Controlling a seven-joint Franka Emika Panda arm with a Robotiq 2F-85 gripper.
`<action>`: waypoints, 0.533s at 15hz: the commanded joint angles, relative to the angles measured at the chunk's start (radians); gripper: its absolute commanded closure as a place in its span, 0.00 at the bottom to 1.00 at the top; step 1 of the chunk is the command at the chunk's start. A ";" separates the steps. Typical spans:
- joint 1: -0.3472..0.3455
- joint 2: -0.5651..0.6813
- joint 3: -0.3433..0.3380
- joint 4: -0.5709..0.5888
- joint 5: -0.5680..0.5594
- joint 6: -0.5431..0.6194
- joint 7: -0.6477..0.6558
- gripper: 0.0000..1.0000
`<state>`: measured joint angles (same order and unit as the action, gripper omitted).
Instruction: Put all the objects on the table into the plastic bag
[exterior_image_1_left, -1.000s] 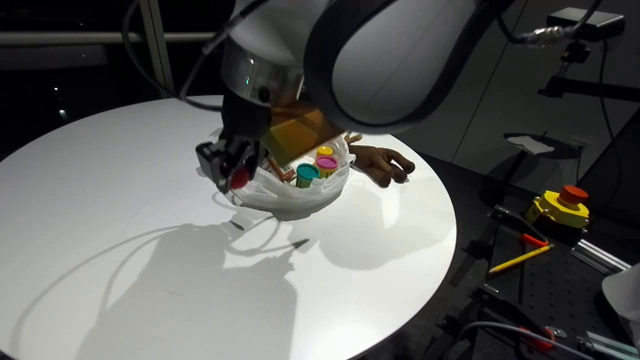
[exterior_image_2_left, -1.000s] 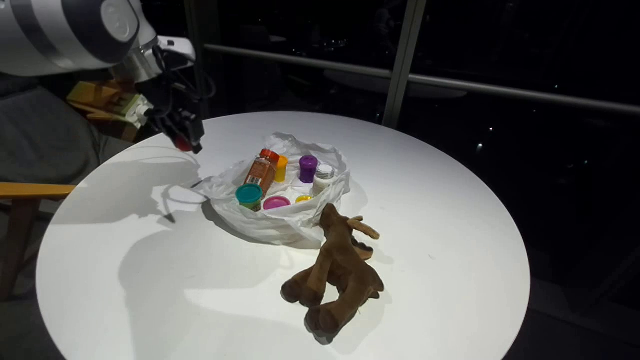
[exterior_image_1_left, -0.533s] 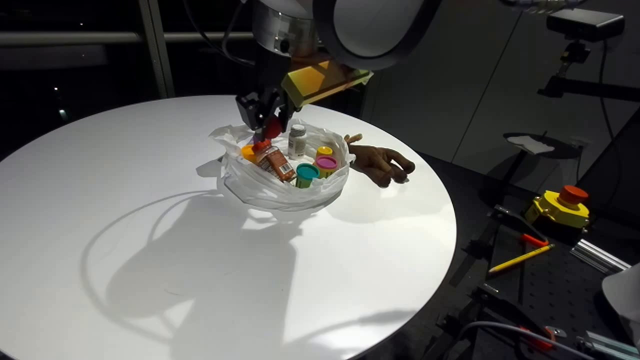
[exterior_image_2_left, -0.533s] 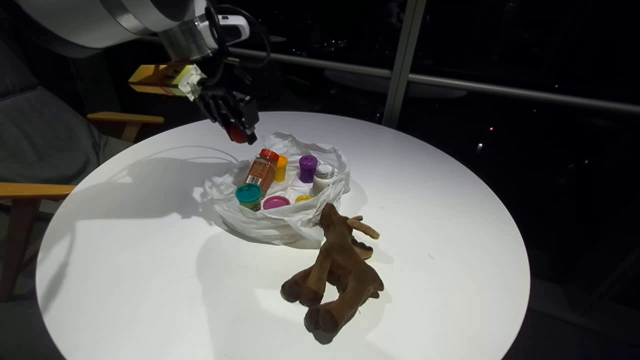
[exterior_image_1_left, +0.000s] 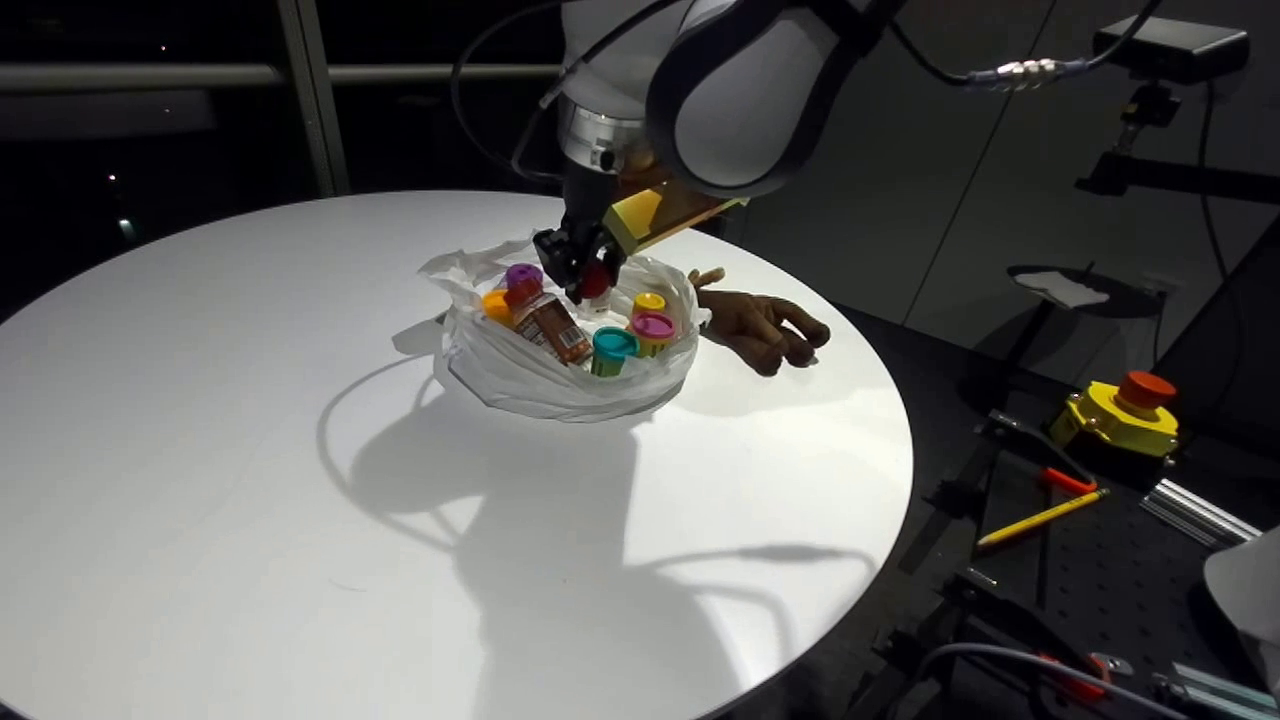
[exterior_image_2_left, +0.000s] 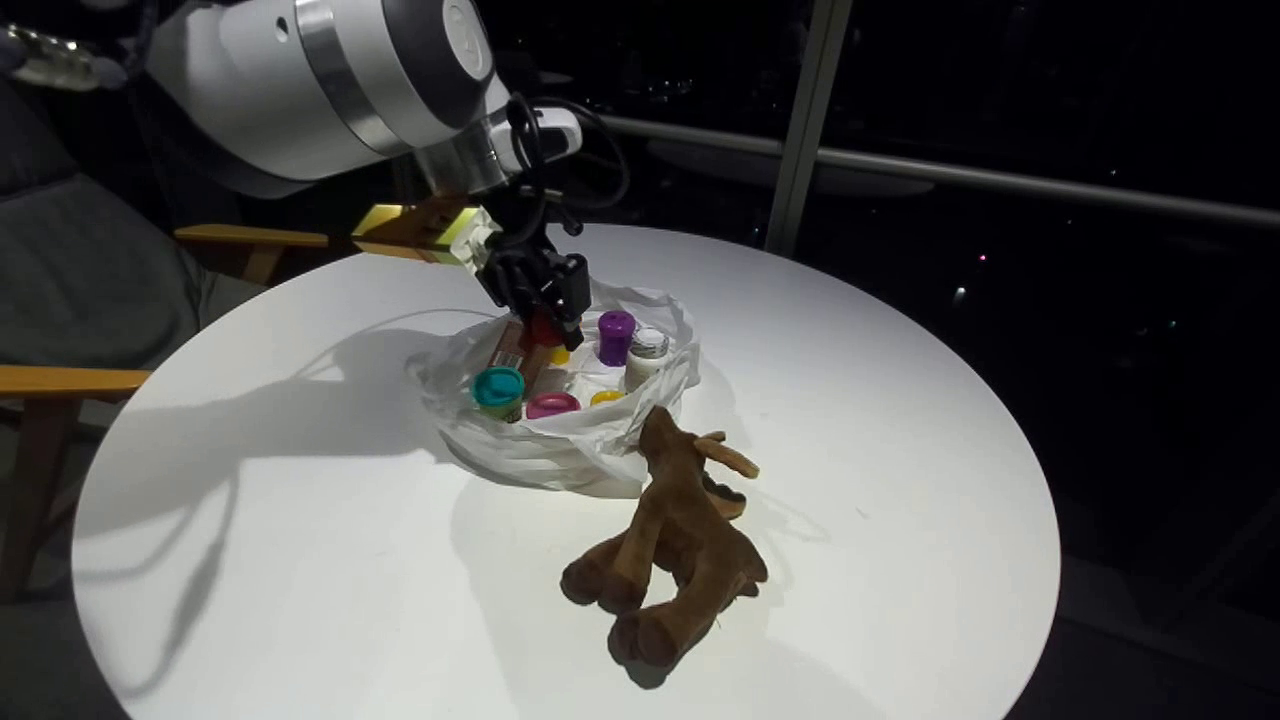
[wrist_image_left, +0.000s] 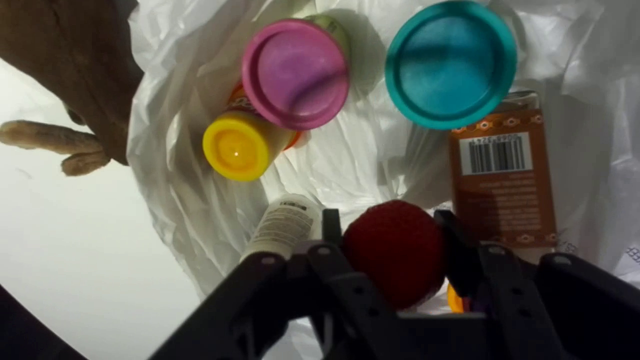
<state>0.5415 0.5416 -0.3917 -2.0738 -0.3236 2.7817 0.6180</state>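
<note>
My gripper is shut on a red ball and holds it over the open white plastic bag. The ball also shows in both exterior views. Inside the bag are a teal-lidded jar, a pink-lidded jar, a yellow-lidded jar, a purple jar, an orange jar, a brown spice bottle and a white bottle. My fingers partly hide the white bottle and spice bottle. A brown plush moose lies on the table against the bag's rim.
The round white table carries the bag and moose. A yellow box-like block is fixed to my wrist. In an exterior view, a chair stands beyond the table edge, and a red stop button and pencil lie off the table.
My gripper has carried the red ball from beside the bag to over its opening, and has lowered it in the last half second. The bag and the moose have not moved.
</note>
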 joint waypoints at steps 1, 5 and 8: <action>-0.043 0.005 0.024 0.032 -0.023 0.007 0.017 0.29; -0.041 -0.032 -0.005 0.020 -0.044 -0.004 0.041 0.00; -0.044 -0.109 -0.027 -0.018 -0.080 -0.041 0.032 0.00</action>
<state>0.5046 0.5258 -0.4054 -2.0524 -0.3468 2.7764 0.6308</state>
